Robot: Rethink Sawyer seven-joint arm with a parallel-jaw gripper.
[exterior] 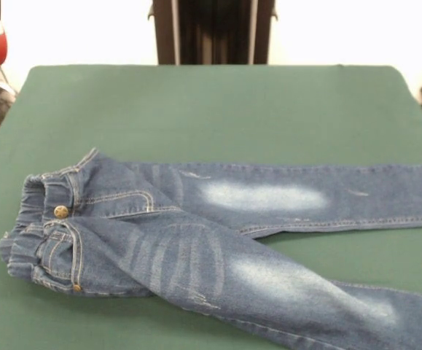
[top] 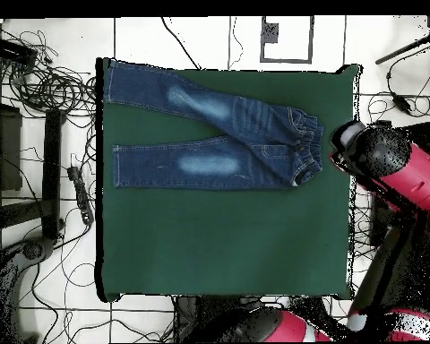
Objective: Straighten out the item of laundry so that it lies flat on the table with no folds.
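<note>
On the green table [exterior: 211, 102] the jeans [exterior: 218, 226] lie lengthwise, waistband [top: 306, 143] towards one arm [top: 393, 166] (off that edge). The gripper itself isn't visible, so its state can't be told.

One pair of jeans [exterior: 218, 240] is lying on one green table [exterior: 218, 102], showing two legs and two faded patches. Two red arms are showing.

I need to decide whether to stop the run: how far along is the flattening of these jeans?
Mostly done: the jeans lie spread on the table, both legs extended and apart. Nothing is in hand; the arms sit off the table's sides, and whether a gripper is open can't be told. Left: the waistband is bunched, and creases cross the upper thigh.
</note>
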